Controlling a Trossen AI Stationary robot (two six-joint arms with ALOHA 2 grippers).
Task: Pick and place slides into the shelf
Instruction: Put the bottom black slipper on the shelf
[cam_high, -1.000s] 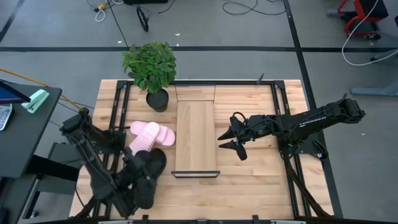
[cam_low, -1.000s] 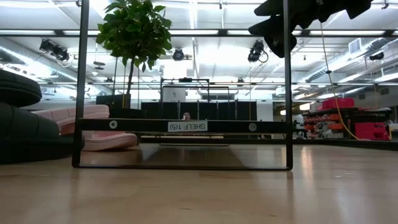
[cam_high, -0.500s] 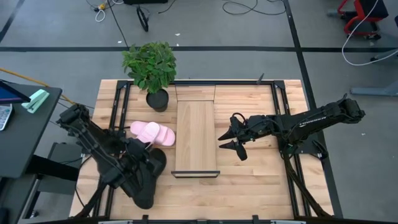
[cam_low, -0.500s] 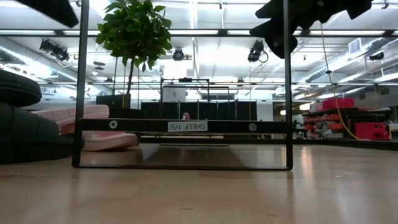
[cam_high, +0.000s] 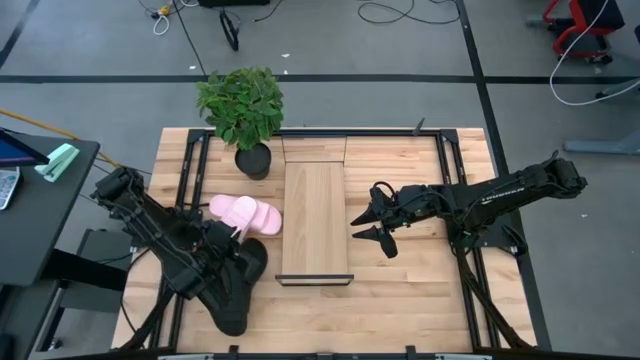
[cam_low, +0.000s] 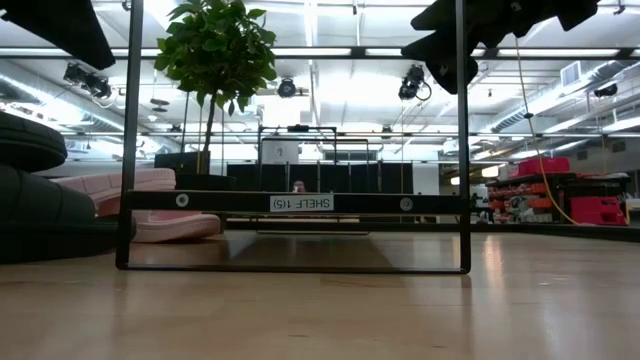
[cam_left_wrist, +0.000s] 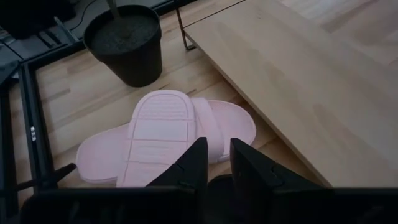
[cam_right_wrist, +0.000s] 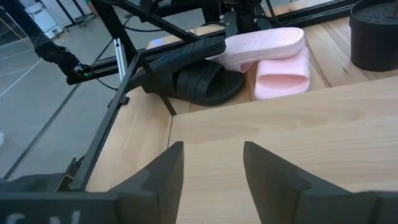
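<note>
From my seat the left gripper (cam_high: 232, 262) hangs over the heap of slides at the left of the table, and in its wrist view its two dark fingers (cam_left_wrist: 191, 168) stand only a narrow gap apart, with nothing pinched between them; whether their tips touch the black slide under them I cannot tell. The right gripper (cam_high: 366, 225) hovers just beside the right edge of the shelf (cam_high: 314, 215), its fingers (cam_right_wrist: 160, 171) spread with a clear gap and empty, the pale board showing between them. Counting the slides, I make out two pink ones: one lies sole-up (cam_left_wrist: 160, 127) and leans across the other pink slide (cam_right_wrist: 283, 71), both near the pot of the plant (cam_high: 243, 110). I count two black slides as well: one lies strap-up on the table (cam_right_wrist: 205, 84) and the second black one (cam_right_wrist: 180, 56) rests tilted on top of it, next to the pink pair. All four sit on the table (cam_high: 410, 290) left of the shelf, apart from it. The shelf is one, standing in the middle of the table, and there is one plant.
</note>
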